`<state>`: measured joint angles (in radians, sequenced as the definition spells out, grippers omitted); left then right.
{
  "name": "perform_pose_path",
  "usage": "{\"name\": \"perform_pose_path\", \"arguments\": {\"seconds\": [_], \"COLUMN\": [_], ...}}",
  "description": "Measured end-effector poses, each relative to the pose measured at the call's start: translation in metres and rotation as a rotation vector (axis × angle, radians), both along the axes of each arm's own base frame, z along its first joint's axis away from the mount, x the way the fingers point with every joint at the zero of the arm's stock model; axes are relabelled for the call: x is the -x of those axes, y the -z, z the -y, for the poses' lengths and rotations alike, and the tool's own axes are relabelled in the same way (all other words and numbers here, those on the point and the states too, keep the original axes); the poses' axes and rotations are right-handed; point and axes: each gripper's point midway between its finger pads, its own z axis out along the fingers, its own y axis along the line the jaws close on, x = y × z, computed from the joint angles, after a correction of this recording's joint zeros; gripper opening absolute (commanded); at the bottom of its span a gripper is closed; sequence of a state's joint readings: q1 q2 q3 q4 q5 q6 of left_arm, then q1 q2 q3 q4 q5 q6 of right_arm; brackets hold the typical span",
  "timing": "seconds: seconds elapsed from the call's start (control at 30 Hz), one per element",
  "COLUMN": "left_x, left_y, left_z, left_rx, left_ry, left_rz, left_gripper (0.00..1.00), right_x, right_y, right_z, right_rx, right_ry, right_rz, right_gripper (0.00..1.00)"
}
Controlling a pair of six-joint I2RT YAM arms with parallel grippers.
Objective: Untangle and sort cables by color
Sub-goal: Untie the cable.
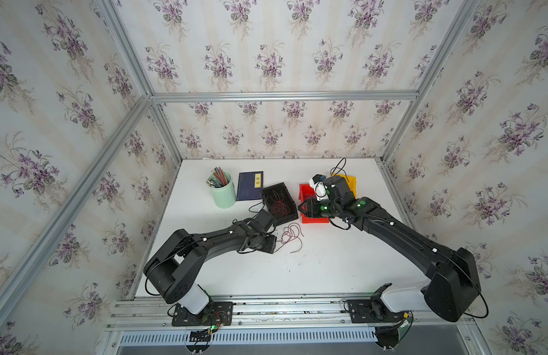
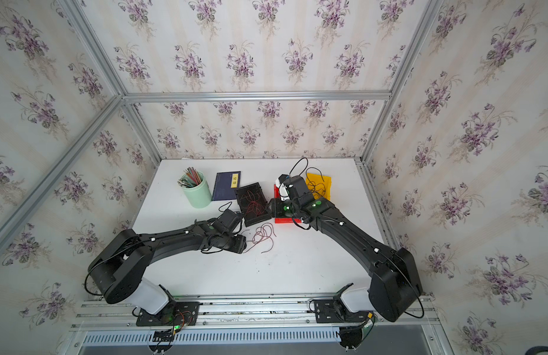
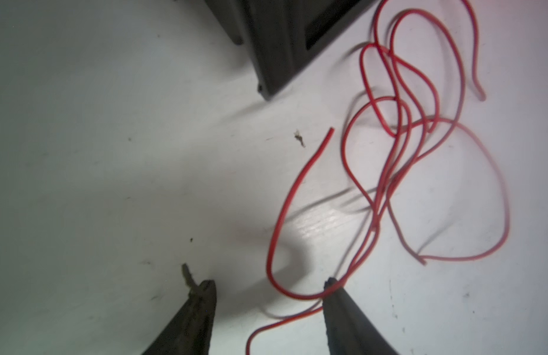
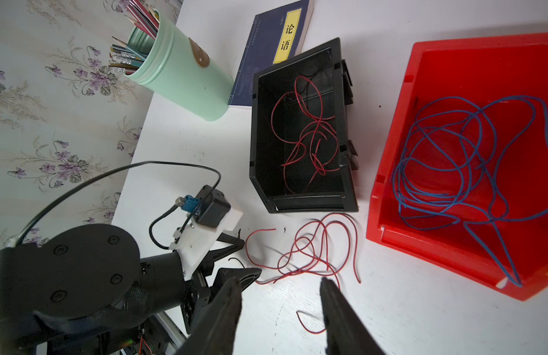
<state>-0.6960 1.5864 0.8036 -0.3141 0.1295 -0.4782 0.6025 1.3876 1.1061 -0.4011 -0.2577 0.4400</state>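
Loose red cables [image 1: 291, 235] [image 3: 389, 172] lie tangled on the white table in front of the black bin [image 1: 292, 213]. More red cables [image 4: 309, 135] lie inside that bin. Blue cables [image 4: 451, 159] fill the red bin [image 4: 389, 184]. Black cables [image 2: 315, 184] lie in the yellow bin [image 2: 326, 181]. My left gripper [image 3: 269, 282] [image 1: 275, 246] is low at the tangle's left end, jaws apart, with red strands running between the fingertips. My right gripper [image 4: 280, 281] [image 1: 300, 207] hangs open over the gap between the black and red bins, holding nothing.
A green cup of pencils [image 1: 223, 193] and a dark blue book [image 1: 249, 186] stand behind the left of the black bin. The three bins sit in a row toward the back right. Cage walls close in the table.
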Motion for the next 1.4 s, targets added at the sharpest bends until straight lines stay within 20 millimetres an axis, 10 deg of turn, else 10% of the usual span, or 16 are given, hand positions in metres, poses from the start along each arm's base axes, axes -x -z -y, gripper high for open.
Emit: {"name": "perform_pose_path", "arguments": {"seconds": [0.33, 0.5, 1.0, 1.4], "left_x": [0.001, 0.002, -0.011, -0.012], "left_y": [0.004, -0.018, -0.253, -0.299], "left_z": [-0.003, -0.004, 0.021, 0.026], "left_rx": [-0.028, -0.014, 0.244, 0.259], "left_ry": [0.019, 0.031, 0.143, 0.193], "left_rz": [-0.004, 0.016, 0.341, 0.376], "left_gripper": [0.01, 0.0, 0.0, 0.0], "right_x": [0.0, 0.001, -0.012, 0.054], "right_y": [-0.001, -0.006, -0.002, -0.058], "right_z": [0.0, 0.002, 0.027, -0.012], "right_rx": [-0.003, -0.01, -0.046, -0.399], "right_ry": [0.003, 0.006, 0.059, -0.382], "right_rz": [0.001, 0.009, -0.011, 0.269], "right_gripper": [0.46, 0.47, 0.5, 0.56]}}
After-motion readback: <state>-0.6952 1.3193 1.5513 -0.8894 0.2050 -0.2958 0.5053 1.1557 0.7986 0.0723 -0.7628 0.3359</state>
